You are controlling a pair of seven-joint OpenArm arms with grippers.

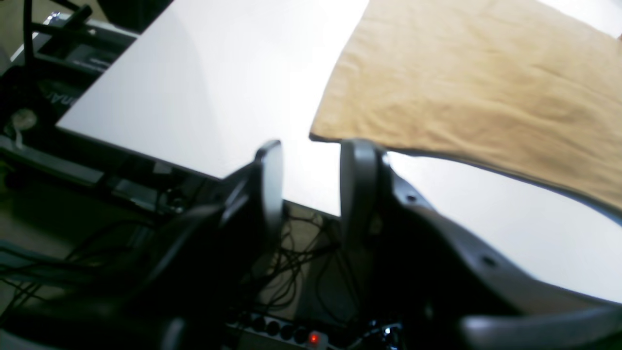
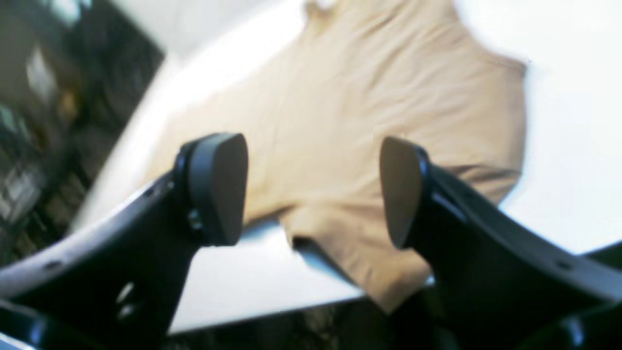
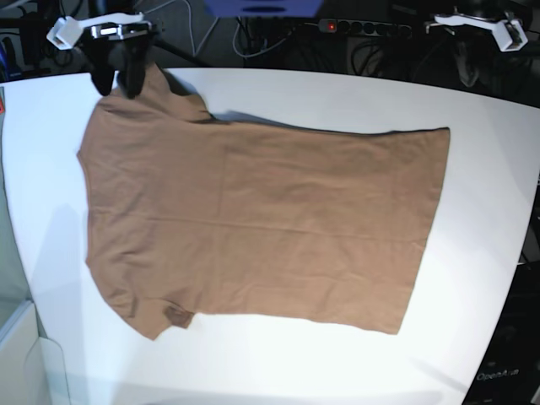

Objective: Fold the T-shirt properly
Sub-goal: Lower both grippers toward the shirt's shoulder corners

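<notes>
The T-shirt is soft matt cloth, lightly creased; the table is smooth, faintly glossy white.

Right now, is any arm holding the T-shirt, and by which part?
No. Both grippers, left and right, are open and empty; the T-shirt lies flat.

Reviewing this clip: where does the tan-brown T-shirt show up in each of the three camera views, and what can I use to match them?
Left wrist: the plain tan-brown cotton T-shirt fills the upper right, beyond the fingertips.
Right wrist: it runs through the centre to the top, one sleeve low between the open fingers.
Base: it lies spread flat across the middle.
Shared landmark: the white table under the shirt.
</notes>
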